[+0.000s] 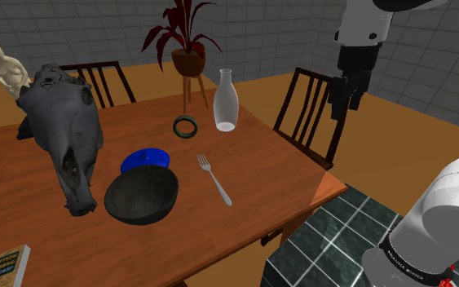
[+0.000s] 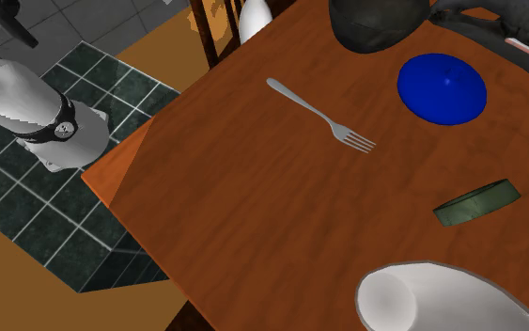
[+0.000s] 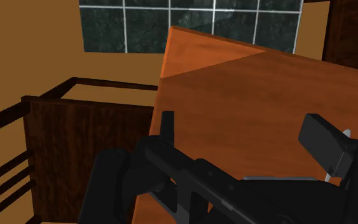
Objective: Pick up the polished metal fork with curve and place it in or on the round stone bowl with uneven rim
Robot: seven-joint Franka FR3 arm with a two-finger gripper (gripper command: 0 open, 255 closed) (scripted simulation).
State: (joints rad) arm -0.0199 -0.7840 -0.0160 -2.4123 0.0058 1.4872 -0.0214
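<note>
Table edge (image 3: 163, 70) sits seemingly beneath the pincer (image 3: 244, 137) — jaws wide, empty — fork (image 1: 214, 179) well apart.

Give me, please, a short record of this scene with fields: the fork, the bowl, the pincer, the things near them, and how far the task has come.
fork: the fork lies flat on the wooden table, untouched
bowl: the dark round bowl sits apart from the fork, toward the shoulder view's left
pincer: the pincer is open and empty, raised high near the chair at the table's edge
nearby: blue disc, green ring, pale bottle
progress: fork not yet picked up
</note>
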